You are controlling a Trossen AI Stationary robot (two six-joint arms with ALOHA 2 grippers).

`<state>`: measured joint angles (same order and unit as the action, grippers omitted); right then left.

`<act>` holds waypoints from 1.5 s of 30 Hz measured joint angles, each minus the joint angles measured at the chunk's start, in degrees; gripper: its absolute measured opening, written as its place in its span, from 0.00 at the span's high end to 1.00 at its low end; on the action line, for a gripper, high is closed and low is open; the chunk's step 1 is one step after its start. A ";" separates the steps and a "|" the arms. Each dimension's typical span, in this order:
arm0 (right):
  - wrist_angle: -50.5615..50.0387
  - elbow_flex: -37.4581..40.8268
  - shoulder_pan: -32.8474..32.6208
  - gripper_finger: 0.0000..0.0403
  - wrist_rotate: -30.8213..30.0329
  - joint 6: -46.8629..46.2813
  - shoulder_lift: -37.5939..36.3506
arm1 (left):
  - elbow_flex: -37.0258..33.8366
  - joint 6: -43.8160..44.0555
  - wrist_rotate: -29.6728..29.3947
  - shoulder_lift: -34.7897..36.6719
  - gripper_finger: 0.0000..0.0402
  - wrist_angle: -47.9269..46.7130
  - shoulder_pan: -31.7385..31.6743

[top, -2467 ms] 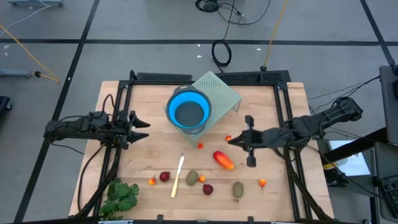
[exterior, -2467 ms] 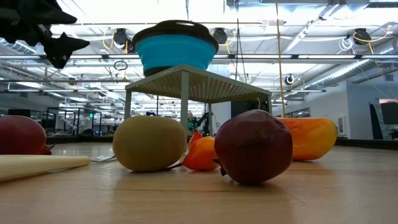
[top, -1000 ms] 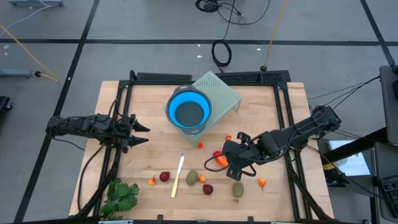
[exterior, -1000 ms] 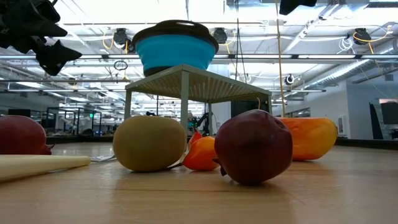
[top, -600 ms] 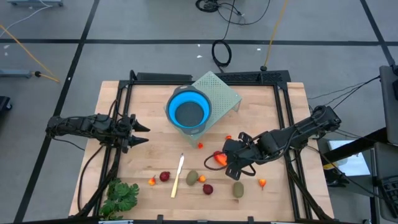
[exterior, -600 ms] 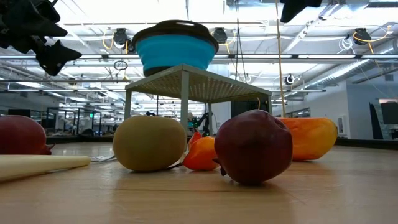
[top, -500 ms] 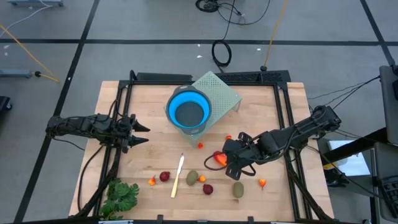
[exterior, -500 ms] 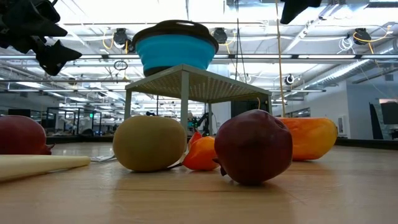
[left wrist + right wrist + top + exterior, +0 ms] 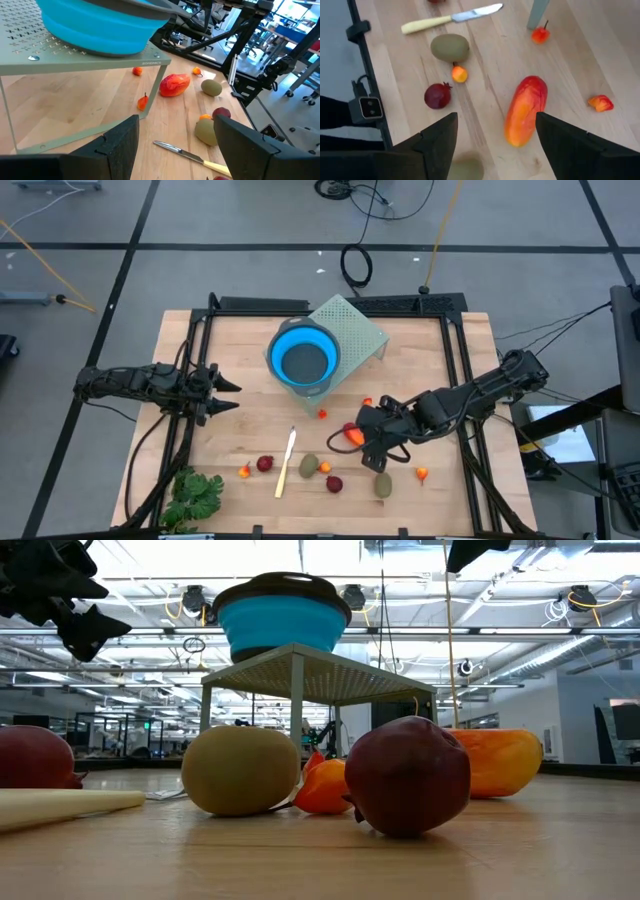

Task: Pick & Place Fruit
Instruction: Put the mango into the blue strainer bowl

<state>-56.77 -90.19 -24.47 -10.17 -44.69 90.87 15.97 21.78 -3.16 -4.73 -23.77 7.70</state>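
Dark and idle, the left gripper (image 9: 226,391) hangs over the left side of the wooden table (image 9: 450,350), fingers spread, well apart from any fruit. Low on that side lie the leafy bunch (image 9: 193,494), a tiny orange bit (image 9: 244,471) and a dark red ball (image 9: 264,464), with the cream-handled knife (image 9: 286,463) just beside the ball. Past the knife sit a brown-green oval (image 9: 308,466), a small orange piece (image 9: 326,467) touching or nearly touching it, and a second dark red ball (image 9: 333,483). Above these, toward the back, the blue bowl (image 9: 303,359) rests on the perforated green stand (image 9: 358,330), and a small red bit (image 9: 321,414) lies in front of the stand.

The step in hand looks like the approach to the orange-red oblong (image 9: 525,110), which lies flat on the wood right of centre. The right gripper (image 9: 364,442) hovers over it with fingers spread wide; in the right wrist view the oblong sits between the two fingers, a little off toward one of them. To do this well, I judge the gripper should centre over the oblong's middle, turn so the fingers close across its narrow width, and descend straight before closing. A glancing touch could roll it toward the second oval (image 9: 383,483) nearby. Farther right lies another orange bit (image 9: 421,473).
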 joint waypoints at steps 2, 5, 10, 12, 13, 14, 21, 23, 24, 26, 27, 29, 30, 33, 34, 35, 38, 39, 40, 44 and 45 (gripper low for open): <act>-0.05 0.00 0.02 0.35 -0.03 -0.06 0.00 | 0.00 0.17 0.00 0.00 0.37 0.00 0.00; -0.04 0.00 0.02 0.34 -0.02 -0.06 0.00 | 0.00 0.43 0.01 0.00 0.37 0.00 0.00; -0.07 0.02 0.02 0.28 -0.05 -0.06 0.00 | 0.00 0.60 0.09 0.00 0.37 -0.02 0.00; -0.04 0.07 0.02 0.23 -0.09 -0.13 0.00 | 0.00 -0.09 0.09 0.00 0.37 -0.03 0.00; 0.02 0.28 0.02 0.20 -0.13 -0.65 -0.02 | 0.00 -0.33 0.07 0.00 0.37 -0.02 0.00; 0.03 0.70 0.02 0.16 -0.15 -1.37 -0.03 | 0.00 -0.52 0.07 0.00 0.37 -0.04 0.00; 1.48 4.93 0.33 0.01 -0.04 -4.56 -0.04 | 0.00 -1.11 0.07 0.00 0.37 -0.21 0.00; 3.39 5.87 0.42 0.02 -0.07 -4.17 -0.10 | 0.00 -1.07 0.07 0.00 0.37 -0.55 0.00; 4.34 6.29 0.42 0.02 -0.07 -3.72 -0.28 | 0.00 -0.73 0.07 -0.02 0.37 -0.63 0.00; 6.86 6.81 0.47 0.02 -0.24 -2.58 -0.47 | 0.00 -0.35 0.08 0.00 0.37 -0.59 0.00; 8.01 7.01 0.48 0.02 -0.26 -2.29 -0.48 | 0.00 -0.42 0.09 0.00 0.37 -0.61 -0.02; 8.89 7.47 0.48 0.01 -0.09 -1.40 -0.48 | 0.00 -1.08 0.11 -0.02 0.37 -0.63 0.00; 9.03 7.62 0.48 0.01 -0.05 -0.83 -0.46 | 0.00 -1.58 0.11 -0.02 0.37 -0.71 -0.02; 9.59 7.93 0.28 0.01 -0.10 1.03 -0.46 | 0.00 -2.21 0.12 -0.02 0.37 -1.01 0.00; 9.50 8.17 0.25 0.01 -0.09 1.09 -0.46 | 0.00 -2.23 0.09 -0.02 0.37 -0.98 0.00; 9.36 8.35 0.24 0.02 -0.07 1.18 -0.46 | 0.00 -2.27 0.09 -0.02 0.37 -0.98 0.00; 9.40 8.57 0.22 0.01 -0.04 2.00 -0.44 | 0.00 -2.11 0.11 -0.02 0.37 -0.94 0.00; 9.40 8.57 0.24 0.01 -0.10 2.16 -0.44 | 0.00 -1.79 0.13 -0.02 0.37 -0.96 0.00; 9.41 8.57 0.24 0.01 -0.16 2.21 -0.44 | 0.00 -1.37 0.13 -0.02 0.37 -0.94 0.00; 9.41 8.61 0.42 0.01 -0.17 2.04 -0.44 | 0.00 1.55 0.16 -0.02 0.37 -1.02 0.00; 9.40 8.61 0.42 0.01 -0.17 2.02 -0.44 | 0.00 1.33 0.17 -0.02 0.36 -1.03 0.00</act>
<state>-47.37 -81.58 -24.05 -10.35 -42.67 90.43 15.97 23.11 -2.98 -4.75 -24.80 7.70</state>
